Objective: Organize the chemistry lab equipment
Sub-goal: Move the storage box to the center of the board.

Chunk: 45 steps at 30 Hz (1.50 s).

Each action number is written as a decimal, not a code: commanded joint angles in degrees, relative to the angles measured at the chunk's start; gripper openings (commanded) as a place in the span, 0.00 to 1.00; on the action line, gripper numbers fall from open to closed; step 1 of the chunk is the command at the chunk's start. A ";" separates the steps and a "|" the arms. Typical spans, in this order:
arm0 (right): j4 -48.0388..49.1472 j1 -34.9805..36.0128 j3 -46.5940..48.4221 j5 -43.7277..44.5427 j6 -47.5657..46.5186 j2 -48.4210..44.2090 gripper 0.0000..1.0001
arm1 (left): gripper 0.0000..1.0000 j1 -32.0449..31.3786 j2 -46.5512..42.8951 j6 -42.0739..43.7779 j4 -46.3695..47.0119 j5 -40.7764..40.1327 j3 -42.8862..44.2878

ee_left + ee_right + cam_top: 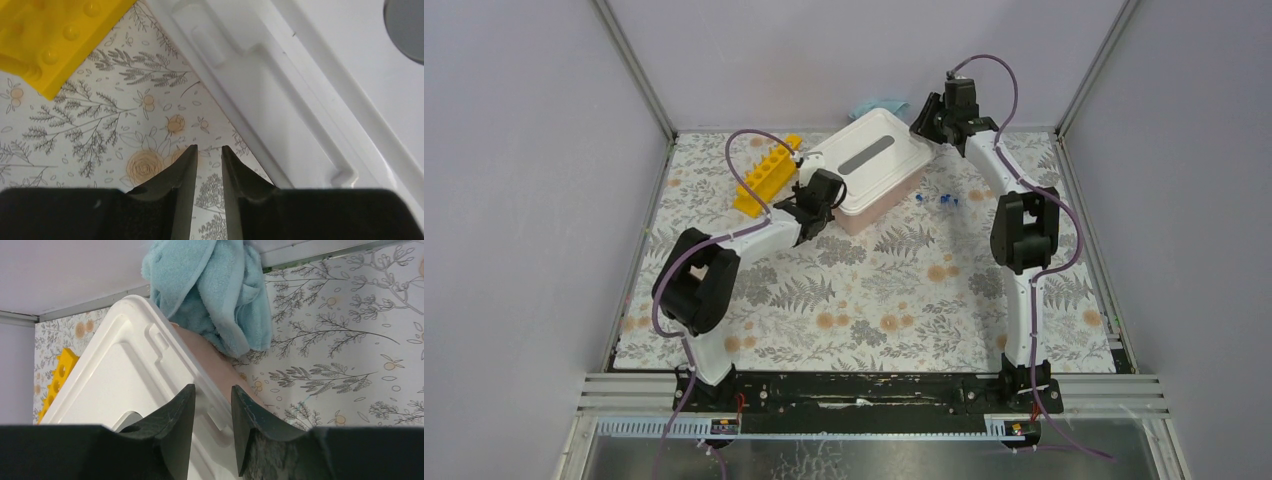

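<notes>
Over the floral surface [874,290], the left hand [209,148] sits narrowly apart, empty, while the right hand [212,388] straddles the white box lid [896,135], grip unclear.

Rack [767,173] lies left of box [879,170], towel [876,106] behind.

Near mat [874,300] open — far side crowded: rack [767,175], lidded box [876,165], towel [215,295].

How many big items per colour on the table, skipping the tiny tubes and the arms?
Yellow: 1, the test-tube rack
White: 1, the lidded bin
Light blue: 1, the towel, bunched behind the bin
Total: 3
</notes>
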 commanded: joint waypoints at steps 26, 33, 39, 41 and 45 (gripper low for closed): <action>-1.60 0.34 -10.59 -7.69 2.35 -3.34 0.39 | 0.35 6.24 14.76 6.54 5.22 10.03 23.01; -0.08 0.43 -14.87 -8.96 3.05 -5.86 0.39 | 0.35 7.11 17.35 7.33 4.15 10.87 26.12; 1.12 0.84 -18.40 -9.59 4.08 -8.03 0.38 | 0.36 7.59 19.29 7.84 3.64 11.62 28.19; 1.56 0.95 -19.34 -9.97 4.66 -8.58 0.38 | 0.36 7.84 20.12 7.92 3.51 11.97 29.02; 1.79 1.42 -19.77 -10.76 5.69 -9.15 0.38 | 0.36 8.16 21.62 8.26 2.97 12.29 31.21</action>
